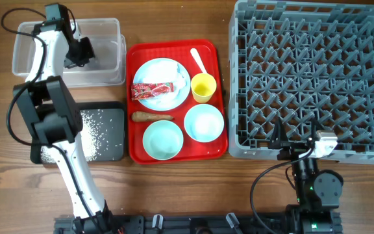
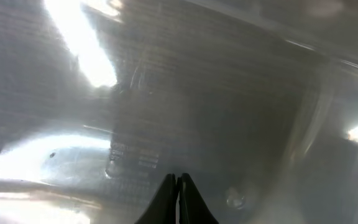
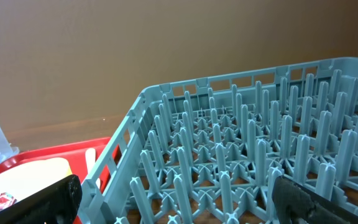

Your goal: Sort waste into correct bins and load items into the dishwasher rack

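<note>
- Over the table, the left gripper [image 1: 80, 52] hangs inside the clear tub [image 1: 112, 29]. The red wrapper [image 1: 153, 90] lies on the plate [image 1: 164, 103], toward 4 o'clock from it, with its long axis running 9-to-3. It is far nearer this arm than the right gripper [image 1: 284, 144], which sits at the rack's [image 1: 310, 78] 6 o'clock edge.
- At the left wrist, the fingertips [image 2: 166, 193] press together above the tub floor, with nothing visible between them.
- At the right wrist, the jaws stand wide apart and empty, facing the rack.
</note>
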Controlling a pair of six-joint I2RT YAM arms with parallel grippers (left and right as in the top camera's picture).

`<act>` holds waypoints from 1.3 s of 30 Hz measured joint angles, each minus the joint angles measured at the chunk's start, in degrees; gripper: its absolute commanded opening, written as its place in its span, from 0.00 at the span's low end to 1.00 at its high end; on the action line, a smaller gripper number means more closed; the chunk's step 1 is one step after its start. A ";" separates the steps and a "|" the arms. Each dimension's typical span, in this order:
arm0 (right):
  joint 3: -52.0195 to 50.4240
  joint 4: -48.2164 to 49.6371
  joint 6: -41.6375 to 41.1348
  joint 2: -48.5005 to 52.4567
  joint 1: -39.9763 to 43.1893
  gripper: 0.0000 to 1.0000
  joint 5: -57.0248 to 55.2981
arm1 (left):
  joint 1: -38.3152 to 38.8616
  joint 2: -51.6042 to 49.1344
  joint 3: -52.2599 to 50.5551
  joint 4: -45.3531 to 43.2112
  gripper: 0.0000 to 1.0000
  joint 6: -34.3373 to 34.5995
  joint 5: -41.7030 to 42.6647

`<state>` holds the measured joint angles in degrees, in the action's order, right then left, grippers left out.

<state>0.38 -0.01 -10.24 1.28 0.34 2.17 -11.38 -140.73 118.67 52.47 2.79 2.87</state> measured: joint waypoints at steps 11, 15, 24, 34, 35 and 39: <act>0.00 0.00 0.00 0.00 0.00 1.00 0.00 | 0.07 0.04 0.98 10.32 0.04 -0.42 -5.22; 0.00 0.00 0.00 0.00 0.00 1.00 0.00 | 0.07 0.04 1.14 14.67 0.04 -0.44 -5.90; 0.00 0.00 0.00 0.00 0.00 1.00 0.02 | 0.07 0.04 1.16 20.31 0.04 -3.61 -6.23; 0.00 0.00 0.00 0.00 0.00 1.00 0.02 | 0.07 0.04 1.16 22.23 0.12 -7.32 -6.54; 0.00 0.00 0.00 0.00 0.00 1.00 0.02 | 0.07 0.04 1.18 21.90 0.13 -7.43 -6.60; 0.00 0.00 0.00 0.00 0.00 1.00 0.02 | 0.07 0.04 2.78 19.12 0.23 -7.41 -6.62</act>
<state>0.38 -0.01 -10.24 1.28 0.34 2.20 -11.31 -140.68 121.45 71.59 -4.62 -3.75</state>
